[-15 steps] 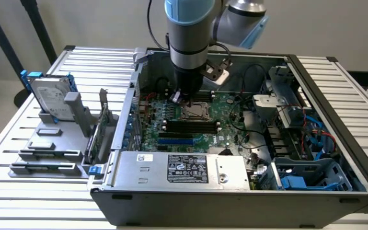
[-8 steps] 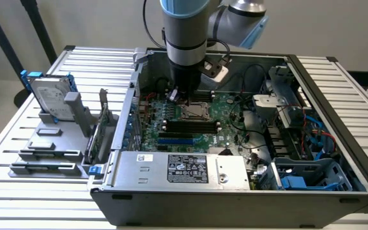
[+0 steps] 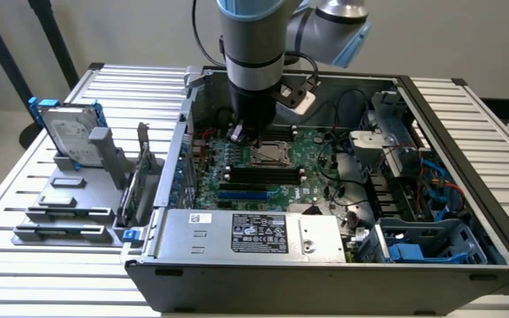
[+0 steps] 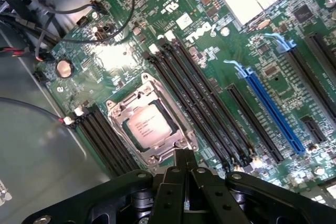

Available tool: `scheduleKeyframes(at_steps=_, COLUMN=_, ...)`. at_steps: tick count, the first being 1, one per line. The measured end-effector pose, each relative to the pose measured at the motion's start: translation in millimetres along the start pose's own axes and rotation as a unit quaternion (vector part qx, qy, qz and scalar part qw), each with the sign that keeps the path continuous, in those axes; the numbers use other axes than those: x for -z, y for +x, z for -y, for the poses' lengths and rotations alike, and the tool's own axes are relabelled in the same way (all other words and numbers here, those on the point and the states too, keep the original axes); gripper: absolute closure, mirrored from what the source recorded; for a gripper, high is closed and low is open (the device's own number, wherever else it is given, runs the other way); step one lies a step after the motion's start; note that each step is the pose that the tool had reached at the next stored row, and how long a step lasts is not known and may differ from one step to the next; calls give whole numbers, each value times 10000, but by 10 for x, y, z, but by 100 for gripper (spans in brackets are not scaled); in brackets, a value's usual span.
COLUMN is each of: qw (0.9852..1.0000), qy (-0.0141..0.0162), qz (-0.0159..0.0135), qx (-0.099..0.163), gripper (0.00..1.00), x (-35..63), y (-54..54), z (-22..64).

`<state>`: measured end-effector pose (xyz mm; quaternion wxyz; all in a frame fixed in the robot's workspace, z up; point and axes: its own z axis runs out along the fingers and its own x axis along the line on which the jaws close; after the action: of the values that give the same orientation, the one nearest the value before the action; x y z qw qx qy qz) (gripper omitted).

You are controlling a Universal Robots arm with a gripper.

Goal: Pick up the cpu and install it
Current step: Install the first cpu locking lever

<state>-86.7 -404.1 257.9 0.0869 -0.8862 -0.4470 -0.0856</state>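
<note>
Presently, exterior view: we are seeing the gripper (image 3: 244,138) hanging inside the open computer case (image 3: 325,265), just above the cpu (image 3: 269,156) sitting in its motherboard socket. Wrist view: we are finding the fingers (image 4: 185,162) pressed together, empty, beside the cpu (image 4: 148,126) framed by the socket bracket (image 4: 152,124).

In the exterior view the arm (image 3: 252,59) runs out past the upper edge and stands in front of the far part of the motherboard (image 3: 264,169), while the tip of the tool (image 3: 244,138) is too small and dark to make out. The tabletop (image 3: 24,199) is cut off at the left, right and bottom edges, and the white label (image 3: 259,233) on the metal cage carries print too small to read. In the wrist view the tool (image 4: 185,157) hides the socket's near rim, the lettering on the cpu (image 4: 148,125) is blurred, and the blue slot (image 4: 270,109) and black memory slots (image 4: 202,103) right of the cpu are in plain view.
</note>
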Motion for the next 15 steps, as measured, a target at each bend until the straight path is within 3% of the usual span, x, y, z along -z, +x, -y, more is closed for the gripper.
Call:
scheduleKeyframes(at_steps=9, qw=10000, qy=12, qz=18, qx=-14, gripper=89, x=-45, y=-58, z=-13)
scheduleKeyframes(at_steps=15, qw=9999, qy=90, qz=92, qx=-46, gripper=89, x=-93, y=-69, z=-17)
